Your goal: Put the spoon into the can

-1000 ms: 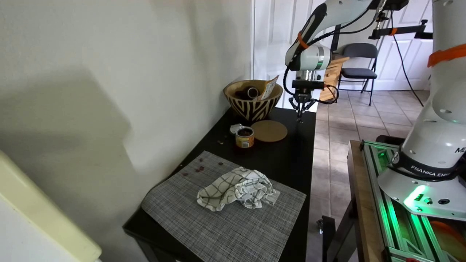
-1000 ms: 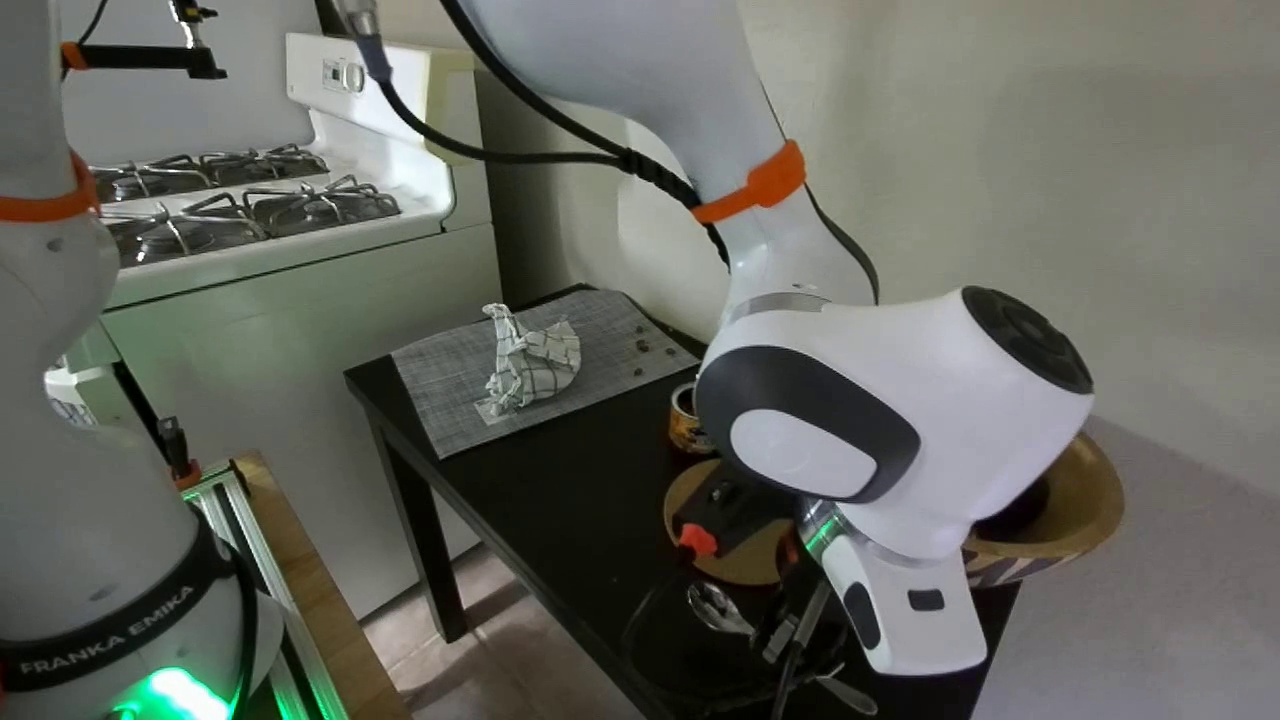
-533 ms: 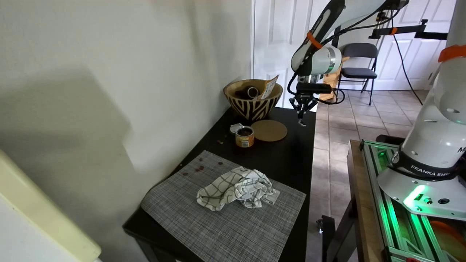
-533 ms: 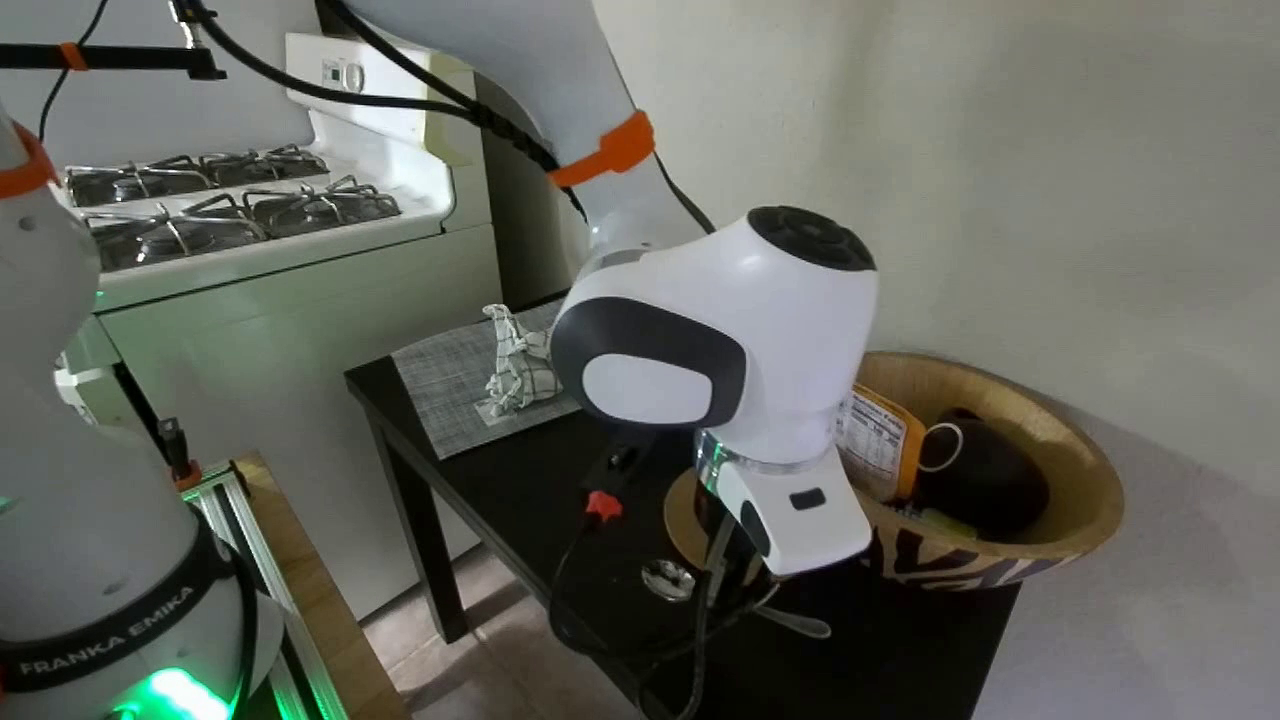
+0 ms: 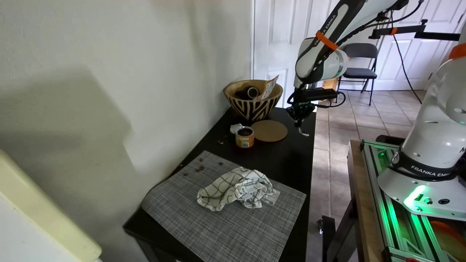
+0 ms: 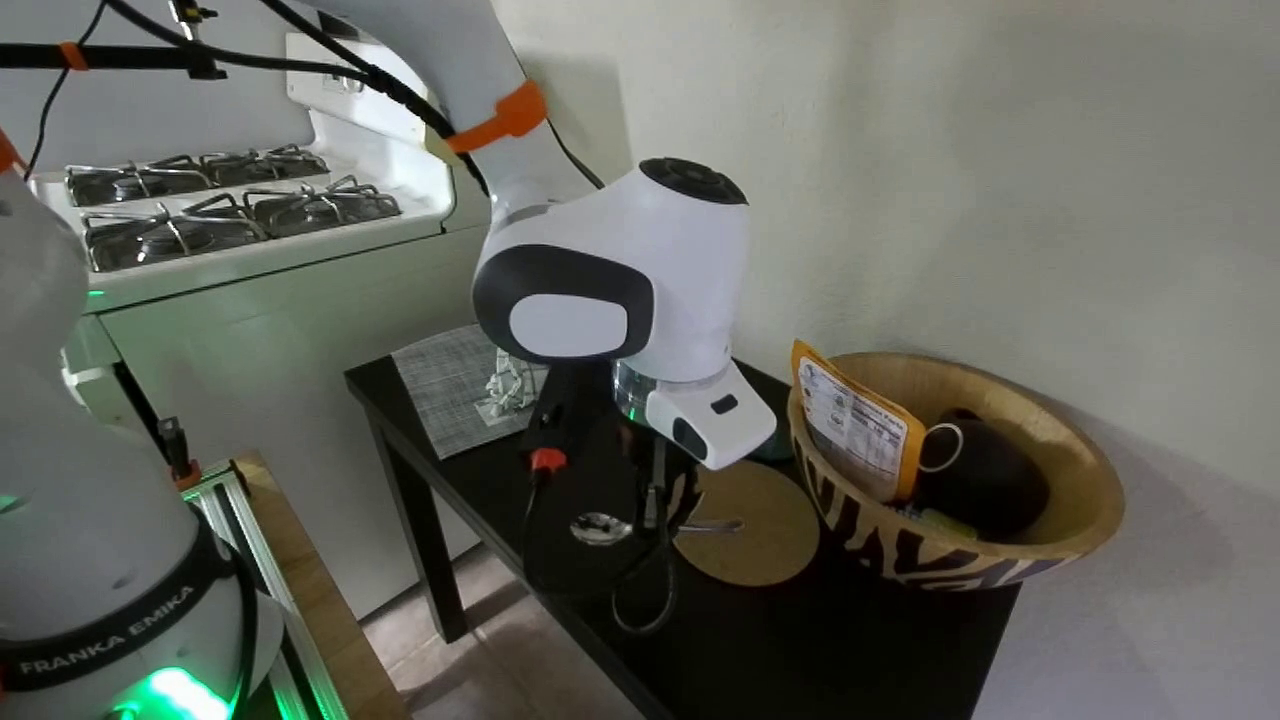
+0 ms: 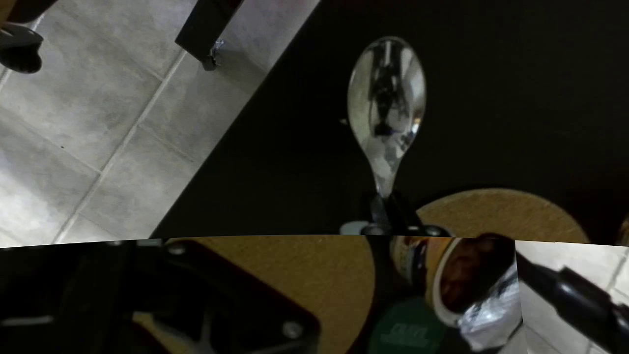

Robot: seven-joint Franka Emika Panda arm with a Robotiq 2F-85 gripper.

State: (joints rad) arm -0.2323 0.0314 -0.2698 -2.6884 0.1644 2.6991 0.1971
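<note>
The step in hand looks to be the transfer: the shiny metal spoon (image 7: 386, 98) is not yet inside the short, orange-labelled tin can (image 5: 244, 139). In an exterior view the can stands to the left, then a round tan mat (image 5: 269, 131), then the black gripper (image 5: 298, 123), pinching the spoon just behind its oval end. The next move calls for crossing leftward there, above the can, and tipping one end down; kept as flat as it looks, the spoon could catch the rim. The can is upright and open, its silvery peeled-back lid (image 5: 236, 128) to its left; in the wrist view its contents (image 7: 457, 282) show reddish-brown, too dark to name. Slightly right, the large zebra-striped bowl (image 5: 255, 110) holds a black cup-like object (image 5: 252, 93) and an orange-edged white packet (image 5: 268, 88).
</note>
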